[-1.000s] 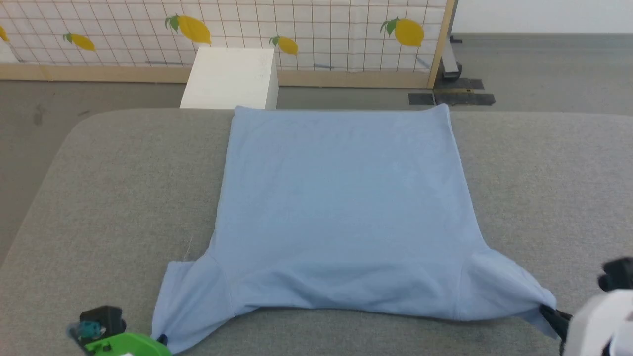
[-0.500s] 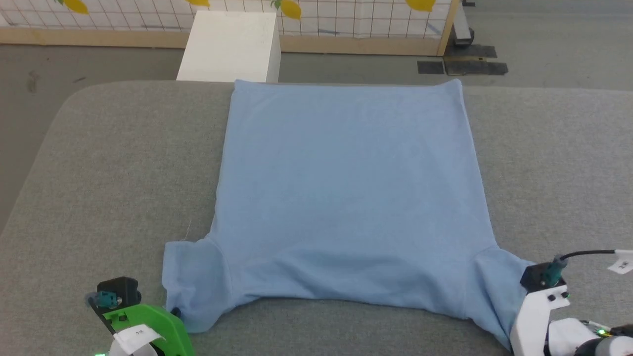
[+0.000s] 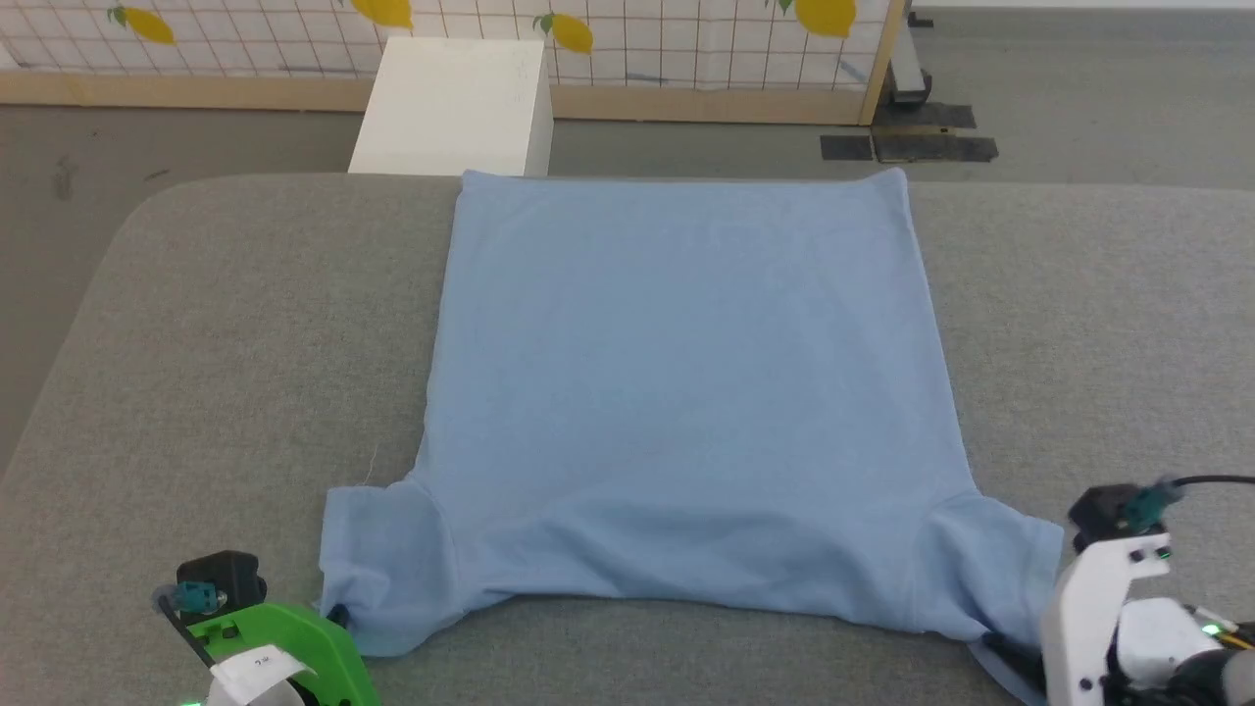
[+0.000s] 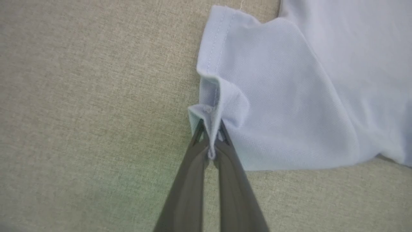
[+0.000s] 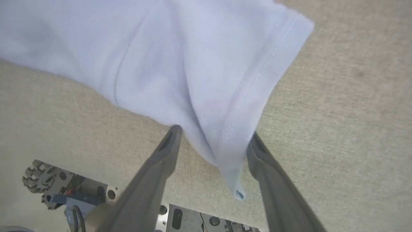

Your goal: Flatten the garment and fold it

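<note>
As seen from the head camera, the large light-blue knit garment [image 3: 686, 392] lay spread flat on the middle of the grey fabric-covered table with rounded corners [image 3: 225, 324]. Its straight hem ran along the table's far edge. Both side edges ran straight toward the table's near side, widening slightly, then flared out into two short sleeves. The shoulder edge crossed the table a little short of its near edge, and faint creases showed just above it.

Left of the garment, broad bare table surface reached to the table's left edge. A similar open band lay on the right side of the table.

The left gripper [image 4: 209, 135], below a green housing, sat at the table's near left. Its two dark fingers were pinched together on the stitched cuff of the left sleeve, which bunched into a small fold at the tips.

The right gripper [image 5: 214, 137], below a white housing, sat at the table's near right. Its fingers stood spread apart, and the corner of the right sleeve hung loose between them without being clamped.

Beyond the table's far edge stood a white rectangular box [image 3: 451, 98]. Behind it rose a wood-framed screen printed with yellow lemons [image 3: 686, 49], on grey floor [image 3: 1079, 98].
</note>
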Motion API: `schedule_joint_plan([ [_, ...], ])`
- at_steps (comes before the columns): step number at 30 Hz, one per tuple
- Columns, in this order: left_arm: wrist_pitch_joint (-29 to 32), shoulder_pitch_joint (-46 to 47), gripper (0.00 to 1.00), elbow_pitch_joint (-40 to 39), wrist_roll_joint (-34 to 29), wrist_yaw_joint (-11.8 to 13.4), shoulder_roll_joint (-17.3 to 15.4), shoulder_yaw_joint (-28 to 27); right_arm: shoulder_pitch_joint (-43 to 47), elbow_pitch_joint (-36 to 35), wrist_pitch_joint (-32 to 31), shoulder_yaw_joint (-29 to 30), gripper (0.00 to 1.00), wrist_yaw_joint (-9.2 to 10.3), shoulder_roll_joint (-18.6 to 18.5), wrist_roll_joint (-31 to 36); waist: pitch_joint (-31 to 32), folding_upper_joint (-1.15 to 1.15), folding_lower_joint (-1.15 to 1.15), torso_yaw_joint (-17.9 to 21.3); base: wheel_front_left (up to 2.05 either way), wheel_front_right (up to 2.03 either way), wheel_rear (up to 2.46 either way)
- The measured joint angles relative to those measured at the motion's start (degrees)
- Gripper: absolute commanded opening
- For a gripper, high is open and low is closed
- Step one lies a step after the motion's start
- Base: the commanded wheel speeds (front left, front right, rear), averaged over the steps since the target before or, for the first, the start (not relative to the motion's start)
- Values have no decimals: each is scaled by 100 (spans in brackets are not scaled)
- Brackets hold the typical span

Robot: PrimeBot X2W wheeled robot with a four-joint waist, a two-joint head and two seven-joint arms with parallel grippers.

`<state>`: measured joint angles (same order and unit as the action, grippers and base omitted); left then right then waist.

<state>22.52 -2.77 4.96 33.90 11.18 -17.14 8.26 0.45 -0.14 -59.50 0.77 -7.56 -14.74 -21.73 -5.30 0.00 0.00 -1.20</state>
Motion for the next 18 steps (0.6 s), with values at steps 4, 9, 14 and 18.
schedule_joint_plan([
  [4, -19, -42, 0, -56, 35, 9, -9, -36, 102, -620, 53, 597, 100, 0, 243, -278, 116, 0, 0, 55, 0, 0, 0],
  [9, -48, -102, 0, -179, 51, 76, -20, -103, 119, -1332, 552, 1216, 100, 1, 414, -301, 212, 0, 0, 139, 0, 0, 0],
  [14, -125, -166, 0, -287, 57, 138, -23, -154, -124, -1438, 1731, 1425, 100, 1, 565, 30, 222, 0, 0, 172, 0, 0, 0],
  [18, -278, -170, 0, -402, 44, 159, -22, -166, -409, -1172, 2636, 1305, 100, 0, 665, 71, 147, 0, 0, 153, 0, 0, 0],
])
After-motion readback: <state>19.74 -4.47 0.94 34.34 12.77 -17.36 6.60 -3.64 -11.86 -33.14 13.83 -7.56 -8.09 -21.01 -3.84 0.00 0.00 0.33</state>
